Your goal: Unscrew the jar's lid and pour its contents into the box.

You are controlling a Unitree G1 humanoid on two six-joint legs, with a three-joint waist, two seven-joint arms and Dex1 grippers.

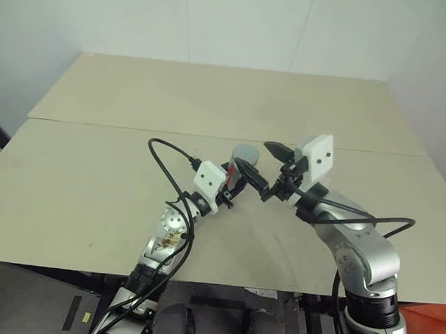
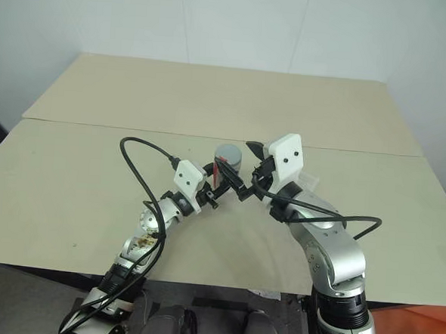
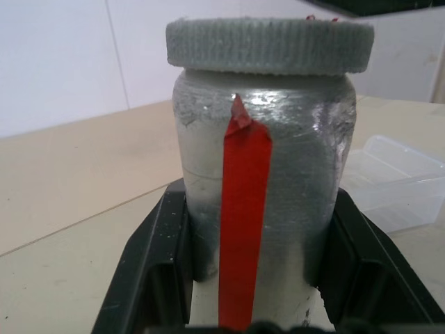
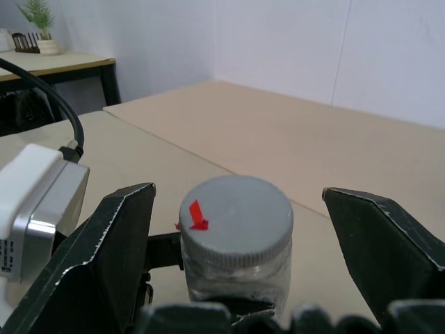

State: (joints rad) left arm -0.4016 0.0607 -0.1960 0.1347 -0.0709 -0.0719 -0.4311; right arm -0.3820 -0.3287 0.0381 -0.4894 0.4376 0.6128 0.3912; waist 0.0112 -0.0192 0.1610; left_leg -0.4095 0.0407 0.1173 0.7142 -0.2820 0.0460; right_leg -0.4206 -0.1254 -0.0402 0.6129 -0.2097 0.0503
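- Pale beige surface [image 1: 94, 174] against a white wall; jar [image 3: 264, 202] held upright above it, between the two arms near the middle.
- Left hand [image 1: 240, 177]: fingers pinching the jar's lower body on either side of its red stripe [image 3: 243, 229].
- Right hand [image 4: 240, 229]: fingers spread wide, flanking the grey lid [image 4: 236, 219] without touching it.
- Clear plastic box [image 3: 396, 181]: on the surface just beyond the jar, to the right.
- Risk: closing off-centre on the lid could tilt the jar in the left hand's grip.
- Risk: a weak pinch would probably let the jar turn along with the lid, so the thread never loosens.
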